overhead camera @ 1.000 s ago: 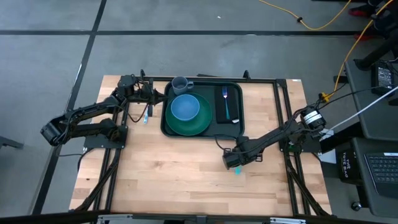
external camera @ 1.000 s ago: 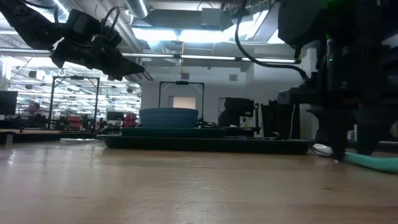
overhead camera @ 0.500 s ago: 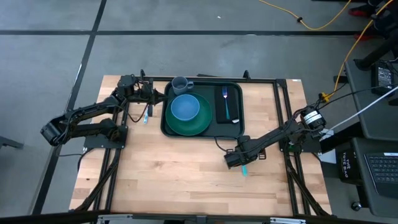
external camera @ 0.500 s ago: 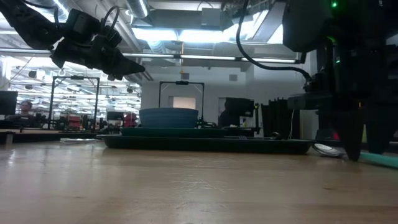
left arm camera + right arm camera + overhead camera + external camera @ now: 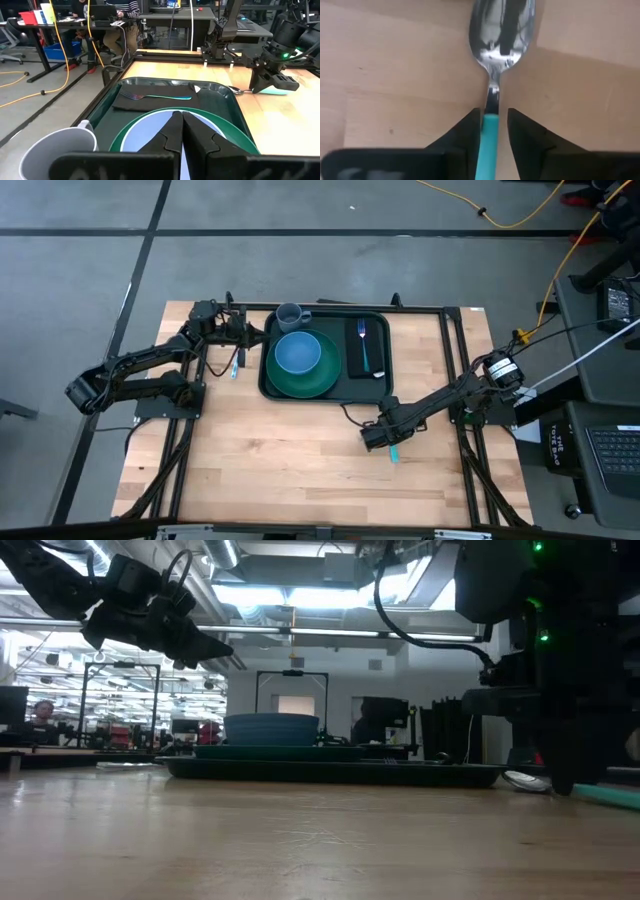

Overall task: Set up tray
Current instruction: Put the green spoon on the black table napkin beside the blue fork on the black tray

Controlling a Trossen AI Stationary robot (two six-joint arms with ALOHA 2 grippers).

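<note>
The dark green tray (image 5: 266, 385) holds a green plate (image 5: 312, 384) with a blue bowl (image 5: 297, 352), a grey cup (image 5: 289, 315) and a black napkin (image 5: 355, 360) bearing a fork (image 5: 364, 345). A spoon (image 5: 392, 451) with a teal handle lies flat on the wood, near-right of the tray. My right gripper (image 5: 494, 131) points down over it, open, one finger on each side of the handle. My left gripper (image 5: 247, 333) hangs shut in the air just left of the cup. My right gripper straddles the spoon's teal handle (image 5: 489, 142) just behind the metal neck, coming from above with its fingers across it. One finger (image 5: 470, 135) stands flush against the handle's edge and a slit shows at the other; whether either touches, I cannot tell.
A thin blue-handled utensil (image 5: 236, 365) lies on the wood left of the tray, under my left arm. Black frame rails run along the table's far, left and right sides. Bare wood stretches across the near half of the table (image 5: 280, 470).
My right gripper has rolled about its own downward axis over the spoon, without shifting across the table. The spoon has shifted a little.
</note>
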